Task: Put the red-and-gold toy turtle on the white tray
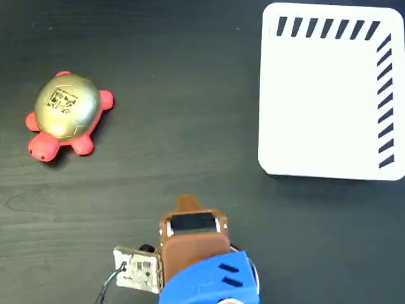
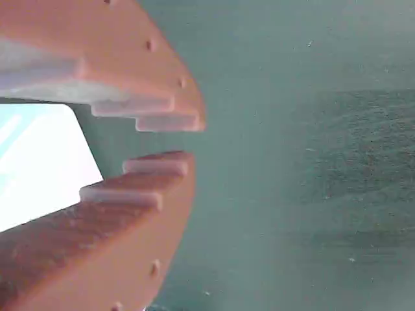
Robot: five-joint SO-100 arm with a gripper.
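Dark wood-grain bench [image 1: 190, 126] fills the fixed view, which looks straight down; the turtle [image 1: 66, 114] sits far left on it, gold shell up with the black mark showing, red head pointing lower left; the tray [image 1: 323, 101] lies at the upper right with dark stripes along its top and right edges, well apart from the turtle; nothing on the tray. The arm comes in at the bottom centre, brown and blue, with a small circuit board [image 1: 136, 269] hanging off its left side; from up there the pincer [image 1: 186, 204] is just a brown tip, so you can't really judge the jaws.

Wrist view fills that in; the pincer [image 2: 172, 139] shows two orange toothed fingers [image 2: 130, 194] with only a narrow gap at the tips, nearly closed and gripping nothing; a white patch, probably the tray [image 2: 39, 168], shows behind them at left; the turtle isn't in this view at all, just blurry bench.
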